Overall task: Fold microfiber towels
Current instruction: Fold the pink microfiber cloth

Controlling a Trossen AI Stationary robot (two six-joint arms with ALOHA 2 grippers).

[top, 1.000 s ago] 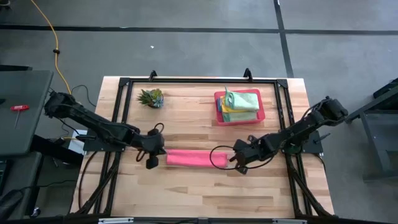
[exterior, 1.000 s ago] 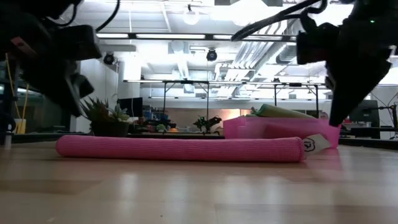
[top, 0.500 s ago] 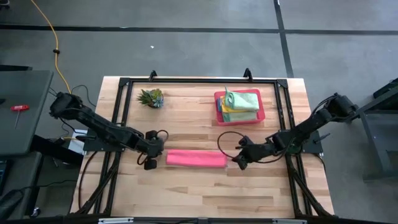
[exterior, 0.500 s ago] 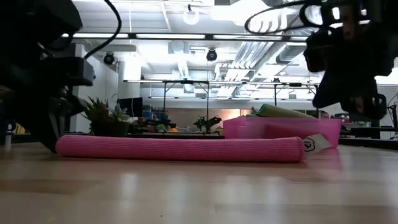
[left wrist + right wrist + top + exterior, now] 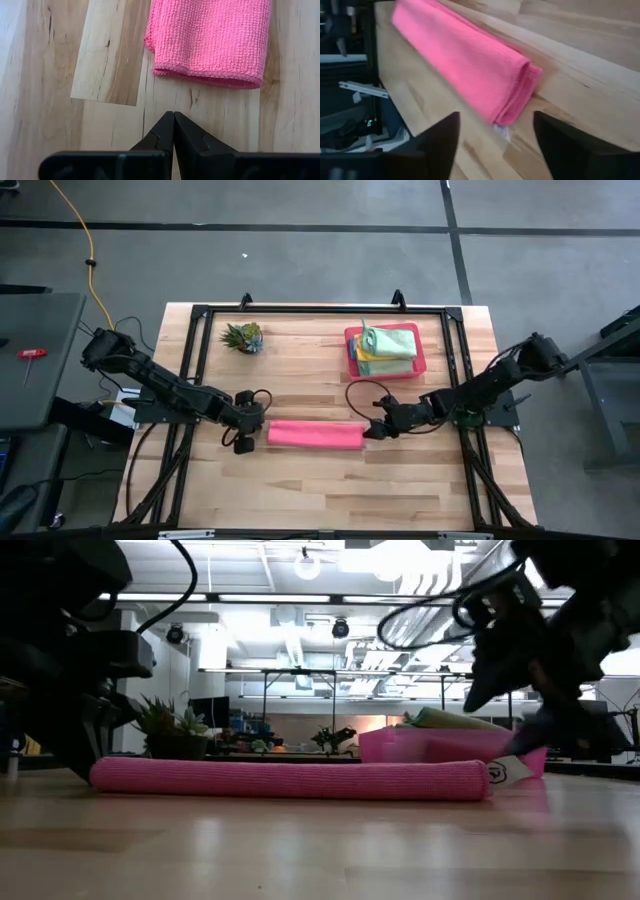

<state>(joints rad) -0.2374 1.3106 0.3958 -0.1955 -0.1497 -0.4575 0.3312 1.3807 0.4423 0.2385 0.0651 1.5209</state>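
The pink towel (image 5: 314,434) lies on the desk (image 5: 300,490) as a long narrow strip, already folded lengthwise, with 1 pincer at each end. The left pincer (image 5: 173,131) sits just off its left end with the fingers pressed fully together, holding nothing. The right pincer (image 5: 495,131) faces the other end with its fingers spread wide and empty, the towel's end lying between and ahead of them.

The step in hand looks like taking hold of the right end to fold the strip across to the left. To do it well, the right pincer should come down so 1 finger slides under all the layers at the end, not only the top one, since the folded edge shows several plies stacked there. Grip close to the middle of the end so both corners lift evenly.

The other 4 towels (image 5: 388,345) sit stacked in the pink tray (image 5: 352,367), well apart from this work.
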